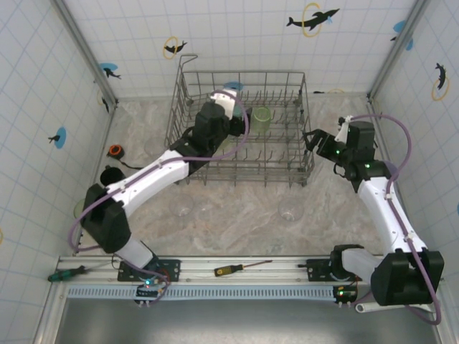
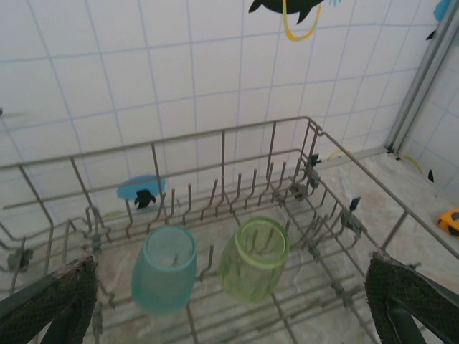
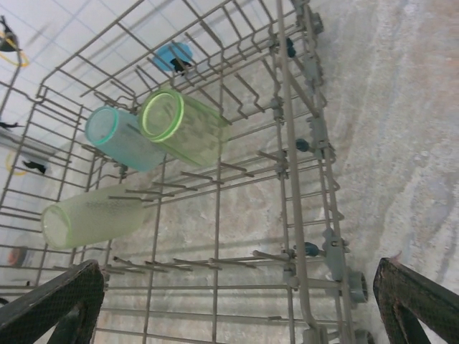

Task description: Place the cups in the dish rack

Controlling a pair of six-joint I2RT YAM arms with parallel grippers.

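The grey wire dish rack point(image 1: 188, 80) stands at the back of the table. Inside it lie a teal cup point(image 2: 165, 266) and a pale green cup point(image 2: 254, 258) side by side on the tines. The right wrist view shows them as the teal cup point(image 3: 122, 140) and the green cup point(image 3: 183, 127), with a second pale green cup point(image 3: 93, 218) lying nearer. My left gripper point(image 1: 228, 107) hovers open over the rack, short of the two cups, holding nothing. My right gripper point(image 1: 310, 140) is open and bare by the rack's right wall point(image 3: 294, 179).
Two clear glasses point(image 1: 185, 208) point(image 1: 290, 212) stand on the table before the rack. A black mug point(image 1: 110, 174) and an orange tape measure point(image 1: 115, 150) sit at the left. Another tape measure point(image 2: 450, 221) lies right of the rack. Screwdrivers point(image 1: 240, 268) rest on the front rail.
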